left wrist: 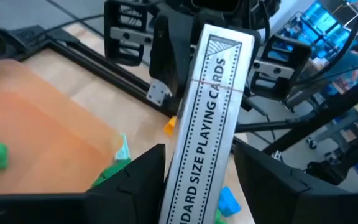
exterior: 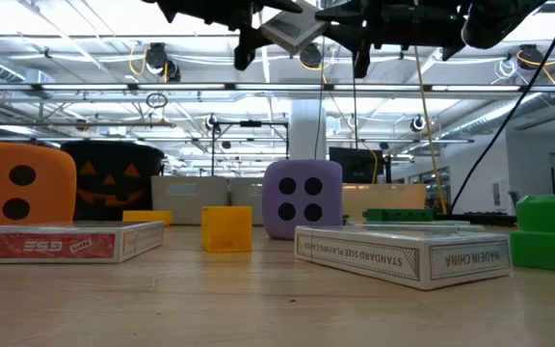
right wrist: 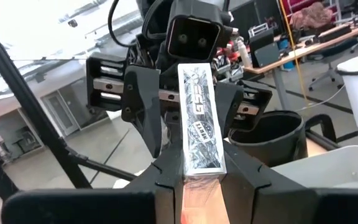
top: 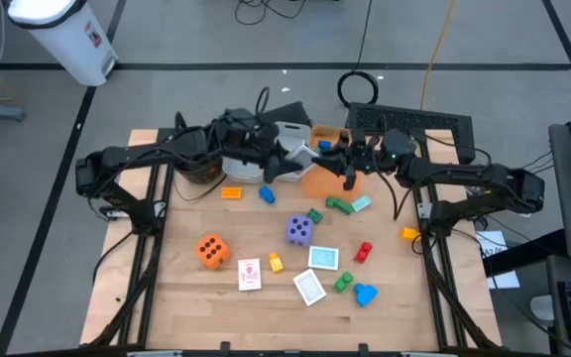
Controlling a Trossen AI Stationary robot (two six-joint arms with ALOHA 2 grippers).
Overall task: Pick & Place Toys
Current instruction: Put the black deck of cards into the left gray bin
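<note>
Both grippers meet above the table's far middle, over the orange bin [top: 323, 178]. Left gripper [left wrist: 197, 180] is open around one end of a flat boxed card deck [left wrist: 207, 118], glossy white with black "STANDARD SIZE PLAYING CARDS" print. Right gripper [right wrist: 201, 180] clamps the deck's other end, fingers pressed on its broad faces. Deck hangs in the air between the two, clear of the table.

On the wood table [top: 167, 288] lie the other toys: orange foam die [top: 211, 250] with black pips, purple foam die [top: 298, 230], red-backed card box [top: 250, 274], two more card boxes [top: 323, 258] side by side, small yellow block [top: 276, 263], red block [top: 363, 251], green block [top: 342, 284], blue block [top: 365, 294], all hard plastic. Orange block [top: 409, 234] sits near the right arm's base. Black pot [top: 198, 169] with a pumpkin face stands under the left arm.
</note>
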